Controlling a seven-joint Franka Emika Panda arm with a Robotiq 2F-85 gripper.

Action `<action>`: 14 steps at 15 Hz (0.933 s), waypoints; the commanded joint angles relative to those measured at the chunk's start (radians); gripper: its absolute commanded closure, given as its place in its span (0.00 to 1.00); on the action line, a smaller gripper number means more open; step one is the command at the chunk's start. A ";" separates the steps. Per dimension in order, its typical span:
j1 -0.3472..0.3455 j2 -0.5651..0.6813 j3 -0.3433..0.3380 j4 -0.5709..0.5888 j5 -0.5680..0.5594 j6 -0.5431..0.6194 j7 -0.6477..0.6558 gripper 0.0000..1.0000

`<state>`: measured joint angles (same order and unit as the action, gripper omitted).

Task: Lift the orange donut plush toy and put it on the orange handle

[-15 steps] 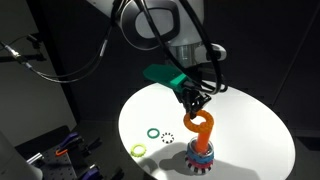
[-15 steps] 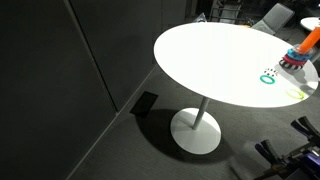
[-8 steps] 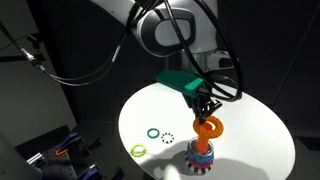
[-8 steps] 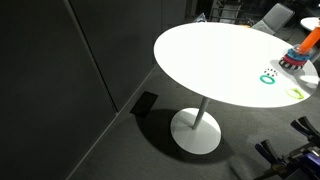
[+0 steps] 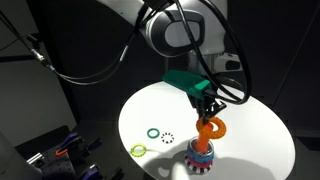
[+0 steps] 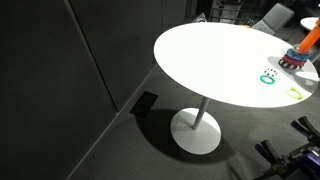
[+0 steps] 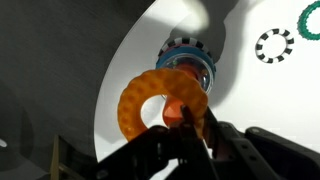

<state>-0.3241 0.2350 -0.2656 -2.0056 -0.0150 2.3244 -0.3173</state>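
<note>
My gripper [image 5: 207,106] is shut on the orange donut plush toy [image 5: 211,128], which hangs from it just above the orange handle [image 5: 203,147]. In the wrist view the donut [image 7: 150,96] is pinched at its lower rim by the fingers [image 7: 180,128], and the handle's rounded top [image 7: 180,108] shows through and beside its hole, with the blue-and-red ringed base [image 7: 190,58] beyond. The donut's lowest edge is close over the peg; I cannot tell if they touch. In an exterior view the handle [image 6: 309,40] and base [image 6: 294,60] stand at the table's right edge.
A thin dark-green ring [image 5: 152,132], a black-and-white dashed ring [image 5: 168,138] and a thin yellow-green ring [image 5: 138,151] lie on the round white table [image 5: 250,130] beside the base. The green ring [image 7: 309,18] and dashed ring [image 7: 274,45] also show in the wrist view. Dark clutter stands off the table.
My gripper has moved right and lower with the donut, from up and to the side of the peg to just above its top.
</note>
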 commanded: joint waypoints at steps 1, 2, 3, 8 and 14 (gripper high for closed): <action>-0.021 0.016 0.015 0.043 0.046 -0.052 -0.027 0.94; -0.022 0.012 0.014 0.044 0.053 -0.059 -0.028 0.94; -0.022 0.008 0.014 0.044 0.058 -0.063 -0.029 0.94; -0.022 0.003 0.015 0.045 0.076 -0.080 -0.028 0.94; -0.021 0.002 0.015 0.043 0.085 -0.079 -0.029 0.94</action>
<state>-0.3280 0.2359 -0.2637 -1.9874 0.0456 2.2750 -0.3210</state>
